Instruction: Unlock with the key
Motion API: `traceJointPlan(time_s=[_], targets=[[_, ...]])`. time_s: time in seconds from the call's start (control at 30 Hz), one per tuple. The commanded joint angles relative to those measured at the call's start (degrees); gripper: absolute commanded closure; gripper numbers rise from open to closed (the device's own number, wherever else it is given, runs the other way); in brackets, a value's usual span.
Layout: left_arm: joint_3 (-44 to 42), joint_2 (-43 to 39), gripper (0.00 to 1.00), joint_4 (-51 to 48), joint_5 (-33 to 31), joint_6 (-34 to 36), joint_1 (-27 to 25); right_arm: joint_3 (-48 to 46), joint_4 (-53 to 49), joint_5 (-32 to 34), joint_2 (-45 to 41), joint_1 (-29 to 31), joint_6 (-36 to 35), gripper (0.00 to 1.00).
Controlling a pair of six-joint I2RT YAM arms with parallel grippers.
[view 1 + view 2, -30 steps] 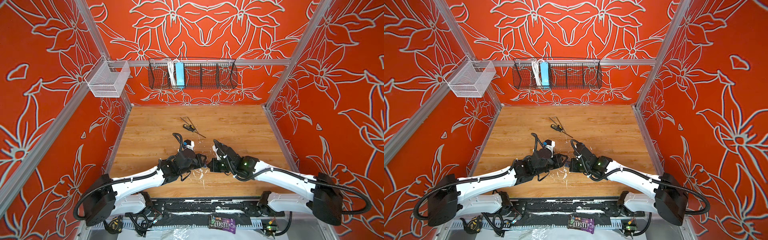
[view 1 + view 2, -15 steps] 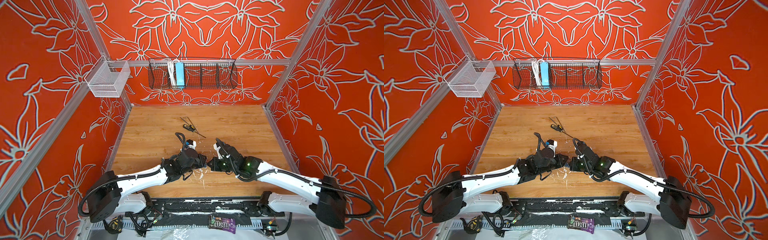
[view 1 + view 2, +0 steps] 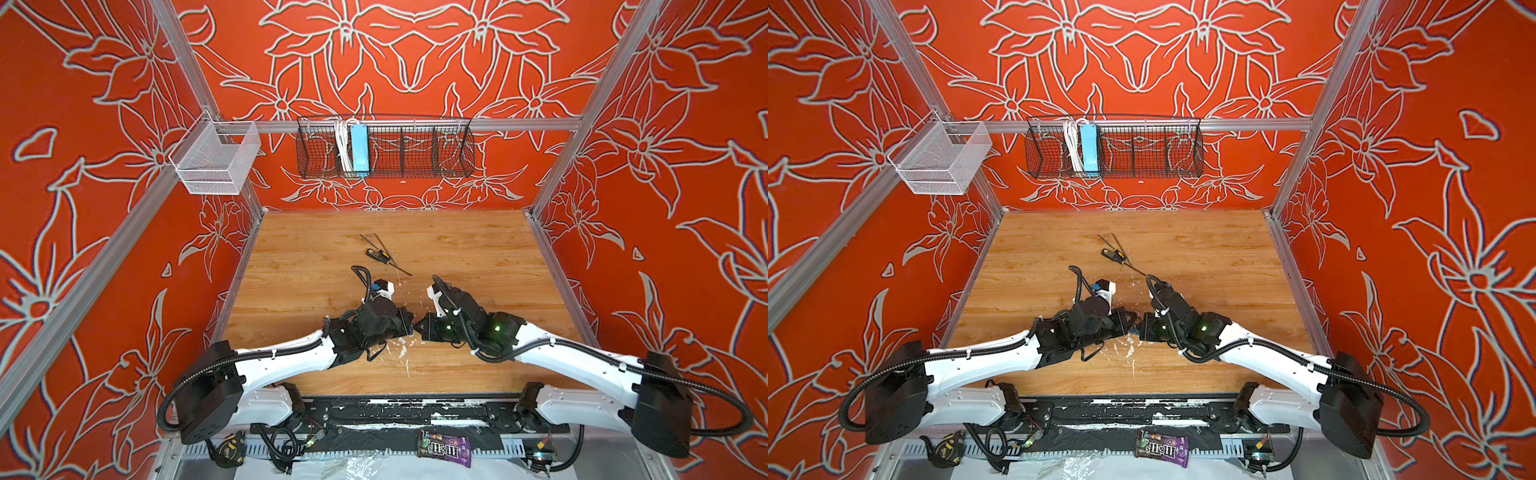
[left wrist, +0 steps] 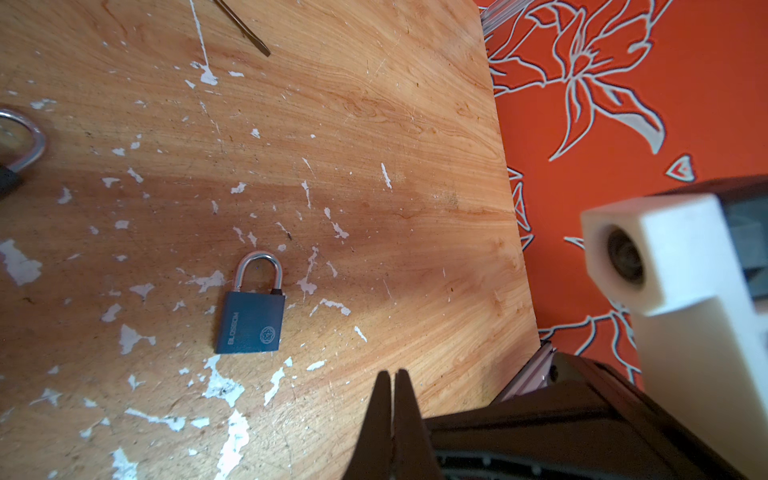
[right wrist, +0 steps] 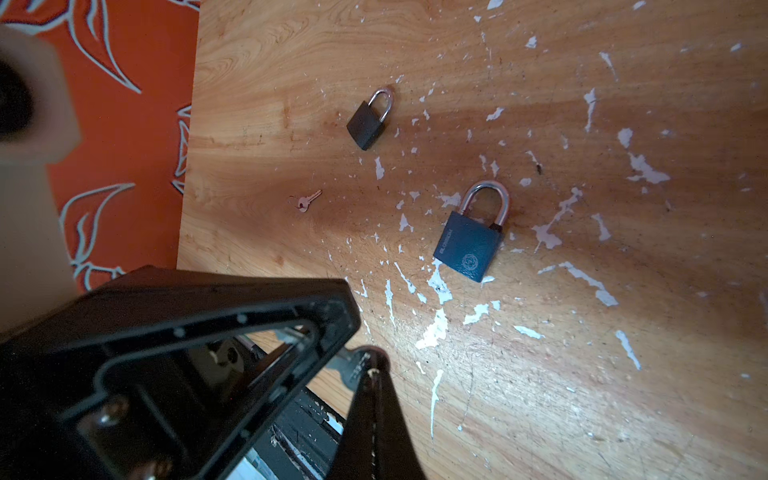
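I am just shutting my left gripper (image 4: 392, 376) empty, lower centre; right gripper (image 5: 371, 372) is clamping the key (image 5: 350, 366); padlock (image 4: 250, 322) lying ungripped.

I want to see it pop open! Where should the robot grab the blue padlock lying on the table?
Probably the blue padlock by its flat body, pinched across the two long side edges, coming straight down from above. It lies flat on the table, so only those straight edges offer parallel faces. The rounded shackle would likely slip, and the end opposite it should stay uncovered for unlocking.
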Motion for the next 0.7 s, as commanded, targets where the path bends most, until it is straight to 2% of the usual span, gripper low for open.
traceJointPlan(time_s=[0.0, 0.07, 0.17, 0.37, 0.57, 0.67], targets=[[1.29, 0.40, 1.00, -0.40, -1.04, 0.76, -0.24, 0.04, 1.02, 0.45, -1.45, -0.58, 0.14, 1.00], [1.45, -0.04, 1.00, -1.44, -2.08, 1.26, -0.23, -0.18, 0.48, 1.01, -1.87, -0.73, 0.18, 0.97], [3.29, -1.20, 1.00, -4.85, -3.59, 4.43, -0.20, -0.25, 0.25, 0.84, -2.88, -1.22, -0.38, 0.79], [6.21, -2.91, 1.00, -8.64, -4.23, 11.81, 0.57, 0.64, -3.25, 0.71, -6.49, -2.71, -4.02, 0.59], [7.88, -4.53, 1.00, -7.15, 4.35, 22.43, 4.89, 3.79, -8.19, -1.96, -10.93, -5.67, -12.18, 0.46], [9.85, -4.26, 1.00, -8.29, 10.59, 26.42, 7.88, 5.72, -9.40, -6.49, -12.28, -7.98, -16.45, 0.42]])
